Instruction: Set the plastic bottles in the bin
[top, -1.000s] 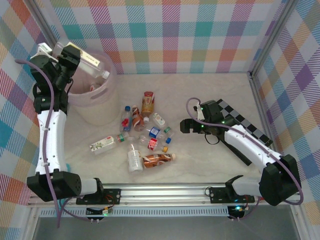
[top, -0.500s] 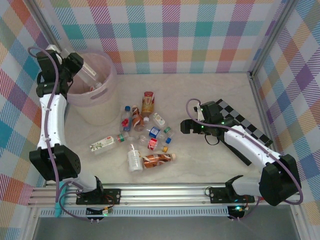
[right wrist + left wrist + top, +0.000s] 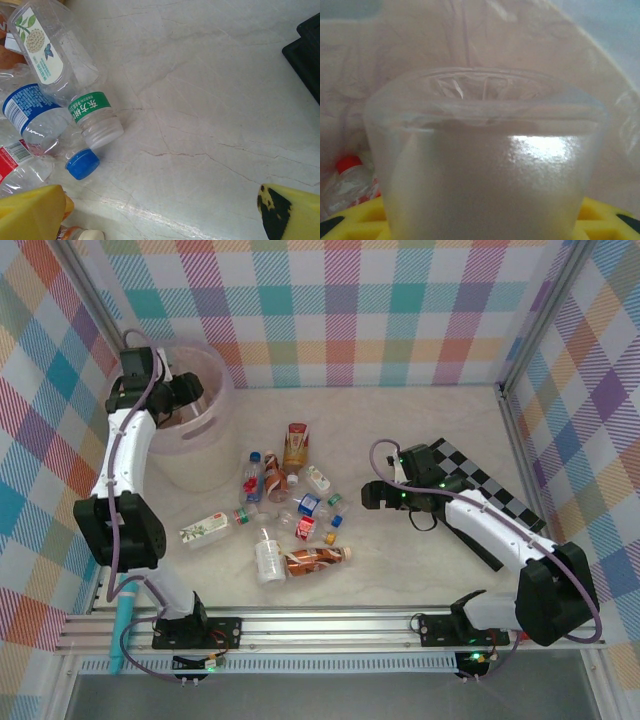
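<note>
Over bin (image 3: pixel 200 465), left gripper (image 3: pixel 184 391) clamps clear bottle (image 3: pixel 485 165); right gripper (image 3: pixel 160 215) spread wide beside loose bottles (image 3: pixel 270 558).

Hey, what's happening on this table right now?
The left gripper holds a clear bottle down inside the pink bin, where a red-capped bottle already lies. The right gripper hangs open beside the pile of bottles lying on the table, holding nothing.

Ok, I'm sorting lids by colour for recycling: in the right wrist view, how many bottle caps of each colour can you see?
White caps: 2
Blue caps: 1
Orange caps: 1
Total: 4
</note>
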